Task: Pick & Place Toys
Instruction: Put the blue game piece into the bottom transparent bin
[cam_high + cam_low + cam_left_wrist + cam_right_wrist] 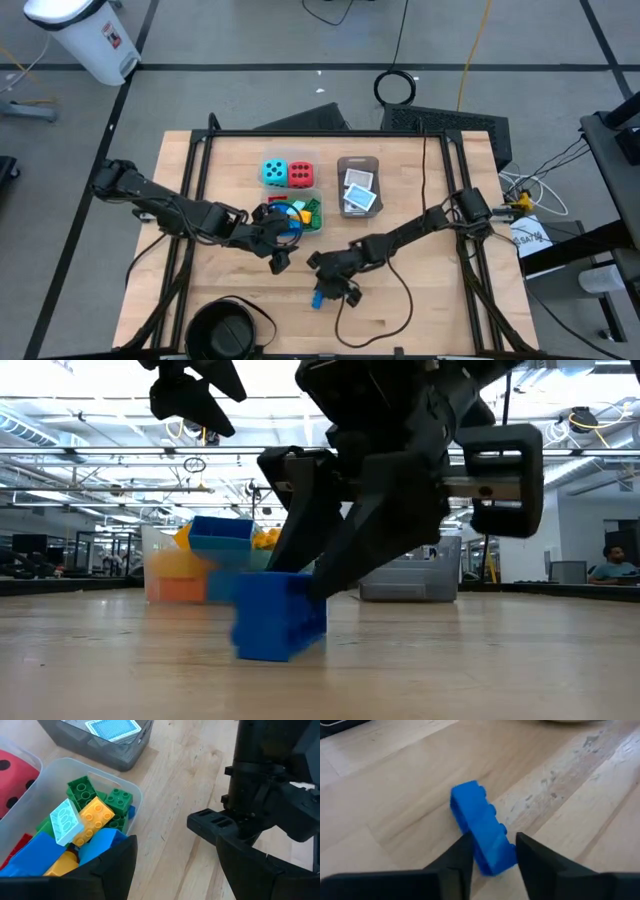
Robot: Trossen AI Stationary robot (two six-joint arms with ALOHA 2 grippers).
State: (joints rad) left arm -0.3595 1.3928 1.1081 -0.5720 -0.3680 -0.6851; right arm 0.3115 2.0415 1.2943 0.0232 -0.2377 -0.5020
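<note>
Task judged well along, not finished. One stray small blue plastic brick (318, 297) on bare wooden worktop (420, 310), well apart from clear plastic brick tub (313, 228), on the near side of it. All other toys in view already stowed.

Right claw (492, 851) down over the blue brick, fingers narrow, one on each long side, touching or nearly so; firm grip not confirmable, brick resting on worktop in low view. Left claw (280, 257) just beside the brick tub, on its near side, fingers wide, holding nothing.

Containers:
- Brick tub: green, yellow, orange and blue bricks heaped, one pale teal brick (65, 821) on top.
- Clear tub directly beyond it: teal die (273, 172) and red die (300, 174) side by side.
- Grey tray (345, 164) just beside the brick tub: white printed cards (361, 195).
- Round black bowl (222, 333), well apart, near worktop edge: contents not discernible.

Remaining: lift the blue brick, carry to tub, release.
</note>
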